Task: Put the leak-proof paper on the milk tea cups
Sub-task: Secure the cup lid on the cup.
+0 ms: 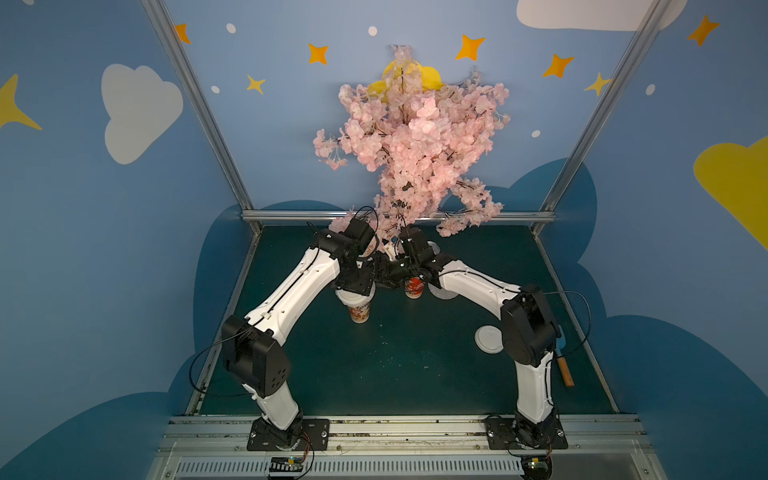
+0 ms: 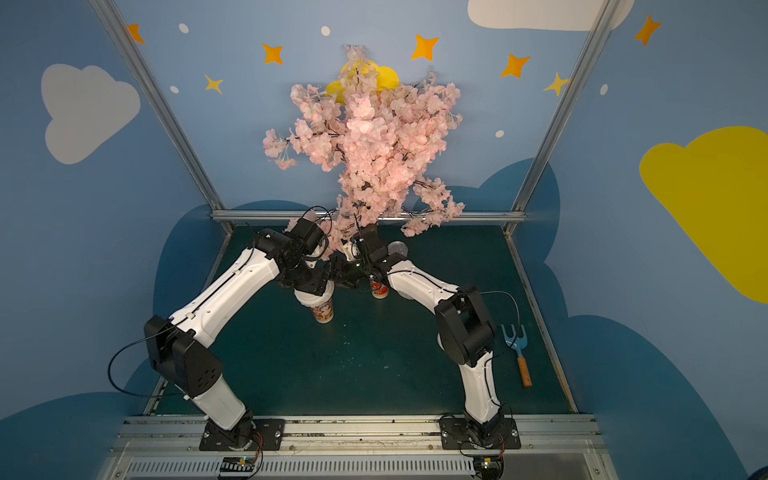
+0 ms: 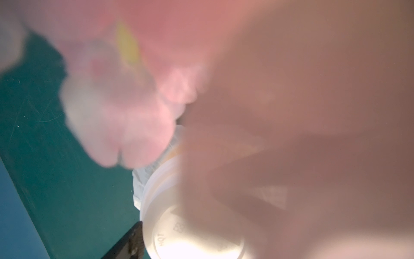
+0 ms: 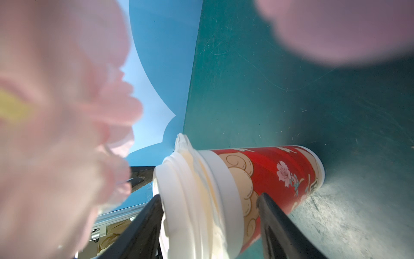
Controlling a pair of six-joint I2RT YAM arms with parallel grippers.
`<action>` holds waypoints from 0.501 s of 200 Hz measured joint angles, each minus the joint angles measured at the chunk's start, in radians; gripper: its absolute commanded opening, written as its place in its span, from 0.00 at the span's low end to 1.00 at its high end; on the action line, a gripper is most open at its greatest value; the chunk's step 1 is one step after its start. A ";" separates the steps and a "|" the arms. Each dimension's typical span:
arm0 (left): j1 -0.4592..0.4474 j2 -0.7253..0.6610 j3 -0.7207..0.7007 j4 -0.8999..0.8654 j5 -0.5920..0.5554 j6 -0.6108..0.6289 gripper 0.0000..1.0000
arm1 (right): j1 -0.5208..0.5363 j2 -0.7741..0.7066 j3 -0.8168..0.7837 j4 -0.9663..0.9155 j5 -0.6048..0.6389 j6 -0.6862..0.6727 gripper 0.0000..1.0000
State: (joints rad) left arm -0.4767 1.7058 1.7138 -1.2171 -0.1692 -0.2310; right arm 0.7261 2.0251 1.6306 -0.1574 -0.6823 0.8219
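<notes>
Where the left tool (image 1: 356, 289) hangs: one milk tea cup (image 1: 360, 312) just under it; flowers (image 1: 415, 145) hide its grip, I cannot tell.
Right tool (image 4: 208, 197): loose, spread wide around a lid (image 4: 177, 201) that pins leak-proof paper (image 4: 182, 141) down.

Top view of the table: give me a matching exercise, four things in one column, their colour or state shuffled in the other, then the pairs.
1. nearer milk tea cup
2. loose lid
3. garden fork
4. blossom tree

A. blue head, wooden handle
B. pink, at the back
C. red-orange print, upright, capped
D. white, lying flat

Pairs: 1-C, 2-D, 3-A, 4-B
</notes>
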 measured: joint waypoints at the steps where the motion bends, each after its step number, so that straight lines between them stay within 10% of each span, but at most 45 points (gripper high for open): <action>1: 0.000 0.000 0.000 0.000 0.000 0.000 0.80 | 0.000 0.000 0.000 0.000 0.000 0.000 0.68; 100: 0.001 0.026 0.026 -0.013 0.018 0.012 0.80 | -0.005 0.000 -0.002 -0.005 0.006 -0.014 0.67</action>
State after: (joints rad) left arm -0.4759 1.7313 1.7397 -1.2304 -0.1513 -0.2188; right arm 0.7208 2.0247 1.6283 -0.1623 -0.6765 0.8078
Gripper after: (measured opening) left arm 0.802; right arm 0.663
